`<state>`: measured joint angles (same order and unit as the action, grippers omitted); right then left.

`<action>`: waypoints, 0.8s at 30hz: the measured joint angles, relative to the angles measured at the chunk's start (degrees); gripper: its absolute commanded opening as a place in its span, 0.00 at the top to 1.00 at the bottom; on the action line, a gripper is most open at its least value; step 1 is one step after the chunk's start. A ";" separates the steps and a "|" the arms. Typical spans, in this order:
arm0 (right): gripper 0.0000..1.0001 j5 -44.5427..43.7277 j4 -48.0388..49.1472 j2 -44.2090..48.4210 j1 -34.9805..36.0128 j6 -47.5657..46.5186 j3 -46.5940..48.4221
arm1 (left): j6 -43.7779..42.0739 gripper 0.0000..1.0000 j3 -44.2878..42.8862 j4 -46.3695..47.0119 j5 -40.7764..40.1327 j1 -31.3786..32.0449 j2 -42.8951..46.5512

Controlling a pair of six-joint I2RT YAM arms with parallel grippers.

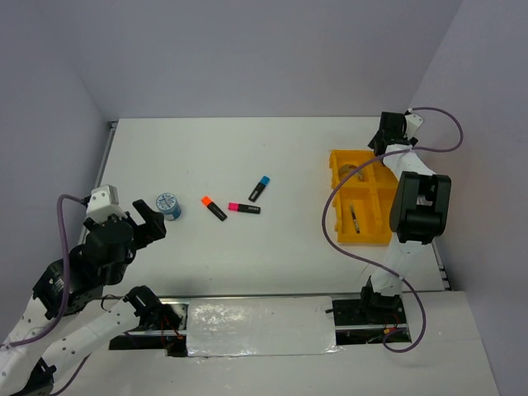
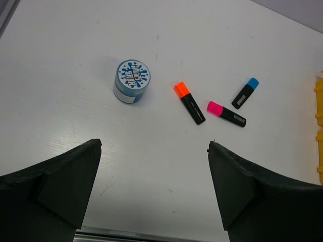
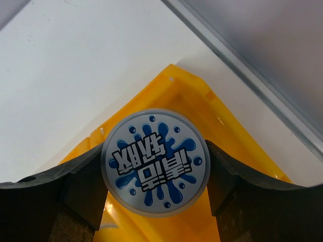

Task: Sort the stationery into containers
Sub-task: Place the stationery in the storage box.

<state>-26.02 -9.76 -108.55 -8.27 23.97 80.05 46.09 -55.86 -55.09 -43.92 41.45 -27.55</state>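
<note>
My right gripper is shut on a blue-white tub, held by its sides just above a corner of the yellow tray. In the top view that gripper hangs over the tray's far end, and the tub it holds is hidden. A second blue-white tub stands on the table ahead of my open left gripper, which has nothing between its fingers. To the right of this tub lie the orange-capped marker, the pink-capped marker and the blue-capped marker.
The tray holds a pen in a near compartment and a silvery ring in a far one. A wall rail runs close behind the tray. The right arm's purple cable loops beside the tray.
</note>
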 measured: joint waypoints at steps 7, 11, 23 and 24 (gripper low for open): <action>0.47 1.03 0.70 -4.02 -0.39 -1.46 0.68 | -1.70 0.01 0.00 0.98 1.57 0.00 -0.44; 0.27 1.84 1.16 -4.09 -0.42 -1.77 1.03 | -2.62 0.01 0.04 1.77 2.36 0.00 -0.55; 0.00 4.57 1.14 -1.11 -0.37 -1.55 4.57 | -2.86 0.01 0.50 2.64 3.04 0.02 -1.09; 0.00 4.87 1.05 -0.39 -0.28 -1.31 4.66 | -2.86 0.01 0.50 2.67 3.04 0.00 -1.11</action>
<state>-21.15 -8.71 -108.95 -8.56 22.65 84.71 43.22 -55.35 -52.42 -40.88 41.45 -28.67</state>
